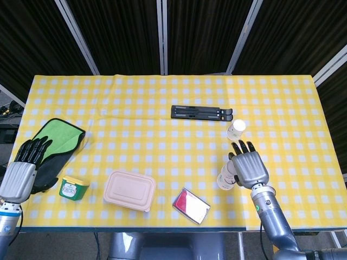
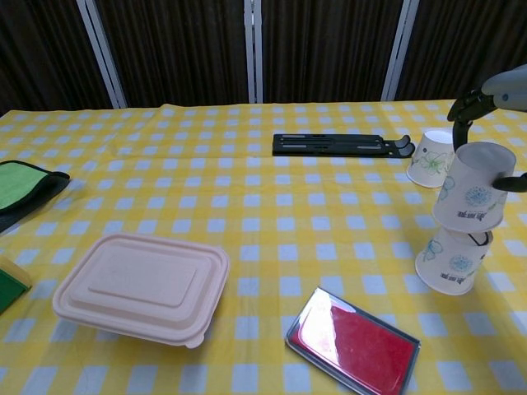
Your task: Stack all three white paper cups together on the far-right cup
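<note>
The right robot hand [image 2: 499, 92] grips an upside-down white paper cup [image 2: 473, 196] directly above the near upside-down white cup [image 2: 451, 262] on the yellow checked tabletop [image 2: 247, 197]; the third white cup [image 2: 431, 157] stands behind, close to the black folded stand [image 2: 339, 145]. The left robot hand [image 1: 21, 168] is far away, holding nothing.

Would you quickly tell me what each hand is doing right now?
Left hand: open, holding nothing, beside the green cloth.
Right hand: holding a paper cup just above the near cup.
</note>
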You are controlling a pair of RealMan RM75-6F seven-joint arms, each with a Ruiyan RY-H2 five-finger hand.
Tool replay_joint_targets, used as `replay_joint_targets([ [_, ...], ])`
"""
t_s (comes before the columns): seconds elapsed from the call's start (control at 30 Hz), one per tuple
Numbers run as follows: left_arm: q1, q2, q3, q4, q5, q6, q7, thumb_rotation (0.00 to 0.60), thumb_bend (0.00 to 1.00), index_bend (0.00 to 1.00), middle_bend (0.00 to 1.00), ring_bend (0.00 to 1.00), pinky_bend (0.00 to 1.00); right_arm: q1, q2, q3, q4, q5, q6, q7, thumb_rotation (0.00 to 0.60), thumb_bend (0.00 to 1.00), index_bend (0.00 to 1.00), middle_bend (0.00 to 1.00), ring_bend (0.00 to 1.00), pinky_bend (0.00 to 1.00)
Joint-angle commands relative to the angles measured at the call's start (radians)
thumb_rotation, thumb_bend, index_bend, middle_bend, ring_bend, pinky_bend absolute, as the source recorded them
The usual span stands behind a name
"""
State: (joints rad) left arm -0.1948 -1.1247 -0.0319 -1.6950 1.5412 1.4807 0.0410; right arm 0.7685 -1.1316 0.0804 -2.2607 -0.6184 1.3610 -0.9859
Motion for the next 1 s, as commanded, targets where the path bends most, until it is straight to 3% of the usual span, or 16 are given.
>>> replay_joint_targets([
  [0.03,0.002,0.0,0.0,-0.001,0.002,0.001,0.001,0.6,0.18,0.0,0.0,0.0,0.0,-0.002,-0.002,-0.008,0.001,0.0,0.008,0.0,0.6,0.27,0.49,0.09,0.0,0.11],
  [1.0,0.008,0.0,-0.007,-0.001,0.012,-0.007,0.001,0.6,0.18,0.0,0.0,0.0,0.0,-0.018,0.011,-0.045,-0.041,-0.033,0.019,0.037,0.6,0.27,0.5,0.08,0.0,0.13],
])
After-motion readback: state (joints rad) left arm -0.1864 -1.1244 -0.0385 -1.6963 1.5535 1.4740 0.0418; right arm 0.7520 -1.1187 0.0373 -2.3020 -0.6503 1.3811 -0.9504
